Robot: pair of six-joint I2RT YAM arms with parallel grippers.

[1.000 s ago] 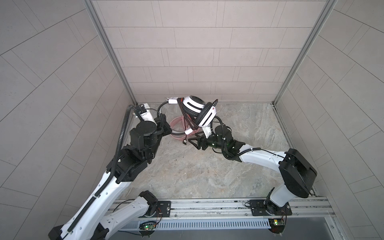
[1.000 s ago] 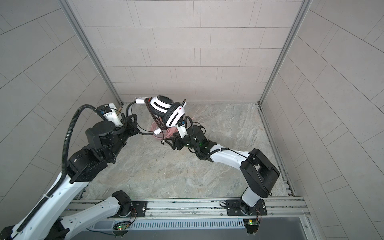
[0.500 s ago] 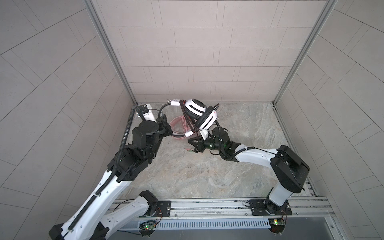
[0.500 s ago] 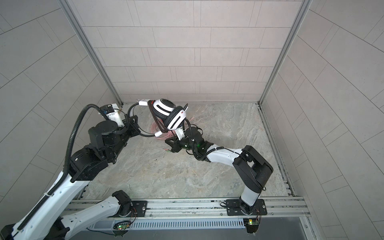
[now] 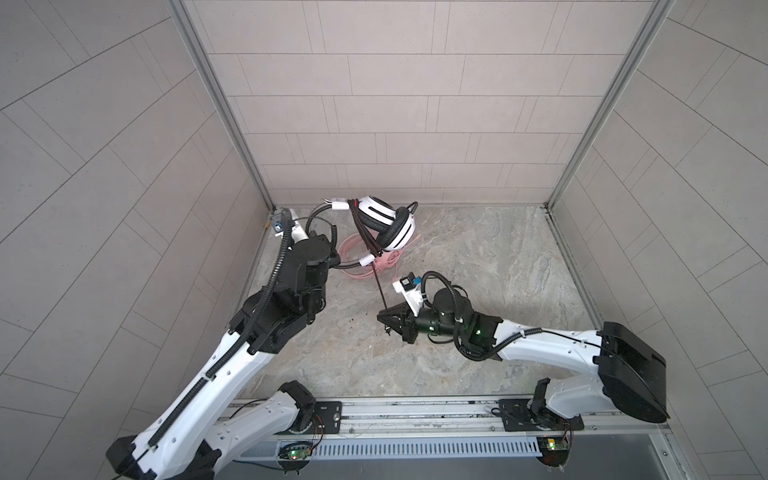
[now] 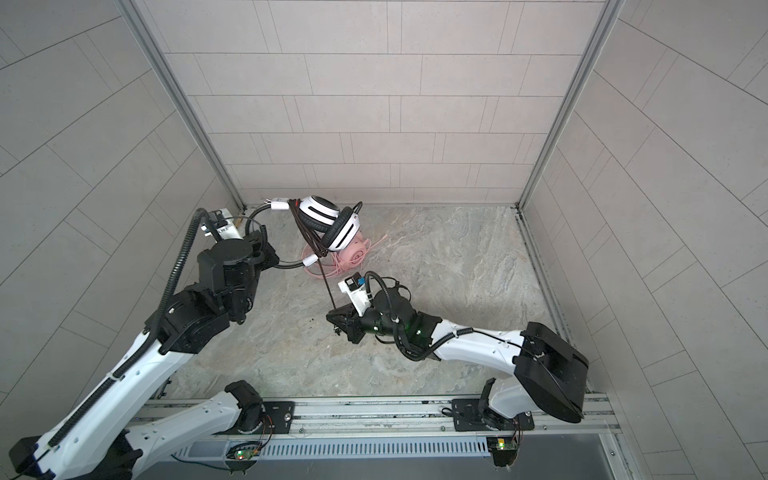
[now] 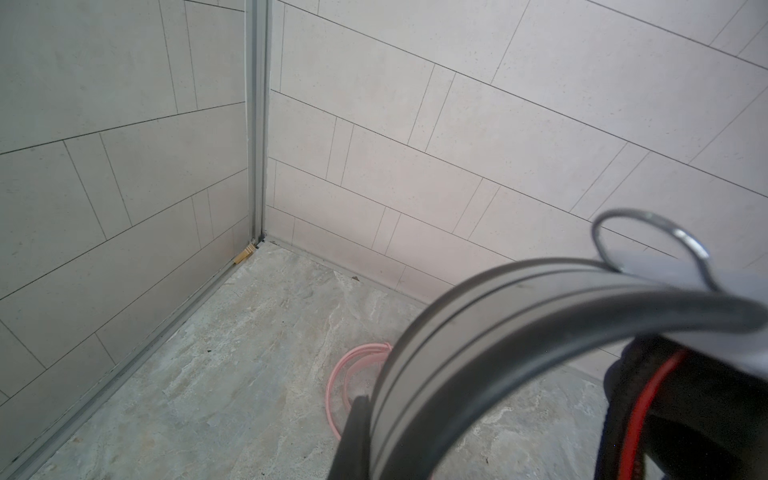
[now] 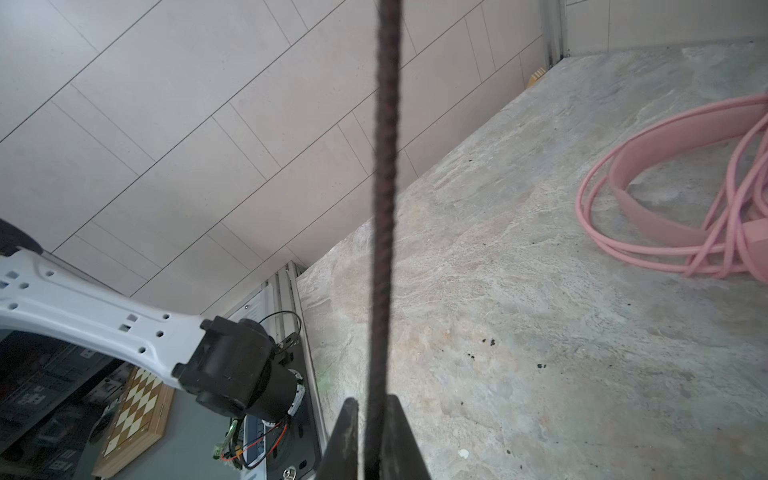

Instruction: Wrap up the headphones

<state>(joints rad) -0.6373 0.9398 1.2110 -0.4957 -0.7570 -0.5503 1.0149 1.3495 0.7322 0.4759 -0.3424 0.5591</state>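
The white-and-black headphones (image 5: 386, 222) hang in the air at the back left, with black cable wound across the headband. My left gripper (image 5: 333, 262) is shut on their grey headband (image 7: 498, 332); one black finger (image 7: 353, 436) shows beside the band. From the wound part, the black cable (image 5: 376, 282) runs taut and straight forward to my right gripper (image 5: 384, 322), which is shut on it near its end. In the right wrist view the cable (image 8: 384, 208) passes between the closed fingertips. The pink headphones (image 5: 388, 259) lie on the floor below, their pink cable coiled around them.
Tiled walls close in the marble floor (image 5: 478, 270) on three sides. A small wooden wedge (image 7: 243, 255) sits in the back left corner. The arms' mounting rail (image 5: 415, 411) runs along the front edge. A chessboard (image 8: 133, 411) lies outside the cell.
My right gripper has shut on the black cable and drawn back toward the front, pulling it taut. The left gripper still holds the raised headset in about the same place.
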